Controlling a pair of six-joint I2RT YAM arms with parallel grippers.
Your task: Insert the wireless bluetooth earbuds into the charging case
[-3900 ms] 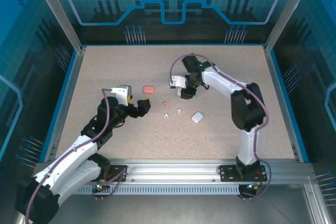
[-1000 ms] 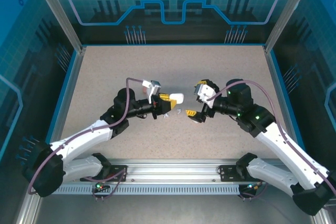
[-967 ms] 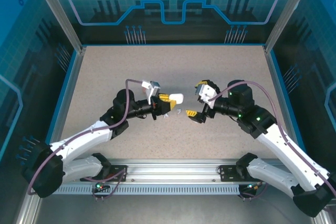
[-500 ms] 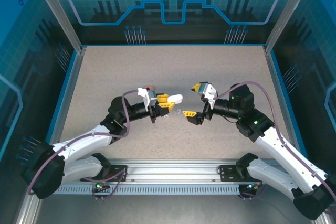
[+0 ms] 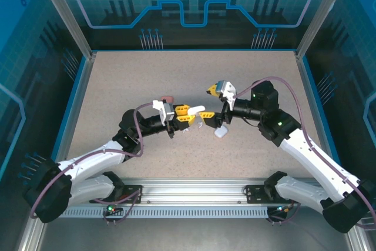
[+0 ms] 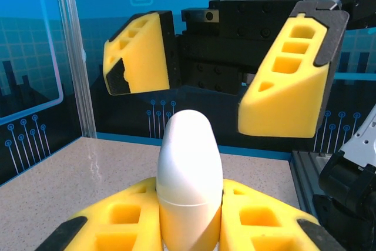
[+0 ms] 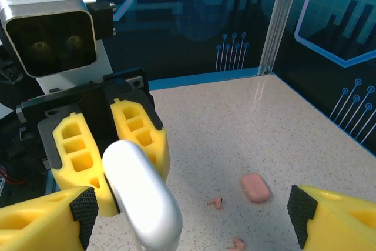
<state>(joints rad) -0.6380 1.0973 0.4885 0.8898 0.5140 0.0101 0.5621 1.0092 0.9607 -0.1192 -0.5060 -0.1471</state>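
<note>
From above, the left fingers clamped a white charging case, long axis level, rounded end toward the spread right fingers. Left wrist: its dome pointed at them. Right wrist: salmon earbuds lay on the surface between those fingers.

Closed white case, loose salmon earbuds

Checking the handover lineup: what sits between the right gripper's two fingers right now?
In the right wrist view, the white charging case, clamped by the left gripper, stands between the spread fingers of the right gripper.
</note>
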